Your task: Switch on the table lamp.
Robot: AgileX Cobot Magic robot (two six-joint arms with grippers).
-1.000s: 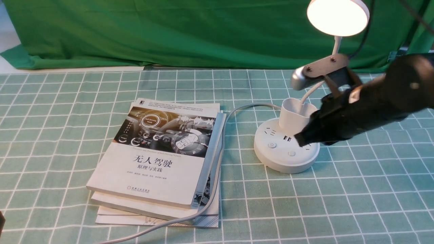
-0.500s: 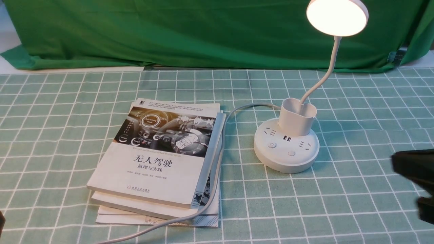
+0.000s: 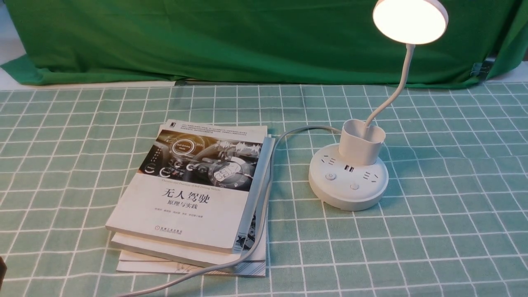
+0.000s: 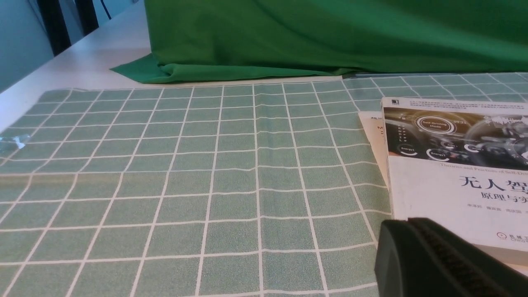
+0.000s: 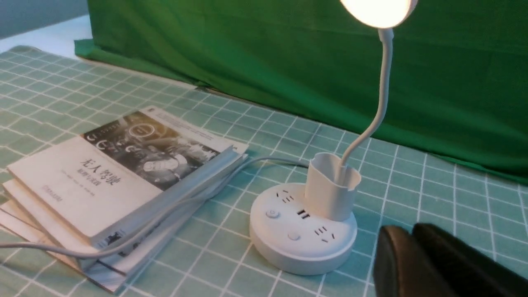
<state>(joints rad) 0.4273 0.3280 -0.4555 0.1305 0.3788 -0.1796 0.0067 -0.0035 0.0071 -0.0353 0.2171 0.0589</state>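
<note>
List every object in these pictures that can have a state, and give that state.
White plastic table lamp with round disc head, switched on, glowing, standing upright.
Stack of white paperback books, closed, lying flat.
Grey power cord, lying slack from the lamp's base along the books' edge.
Green checked tablecloth, spread flat.

The table lamp (image 3: 410,20) glares blown-out white, soft shadows on the worktop (image 3: 453,231); my right hand (image 5: 412,247) sits blurred.
</note>
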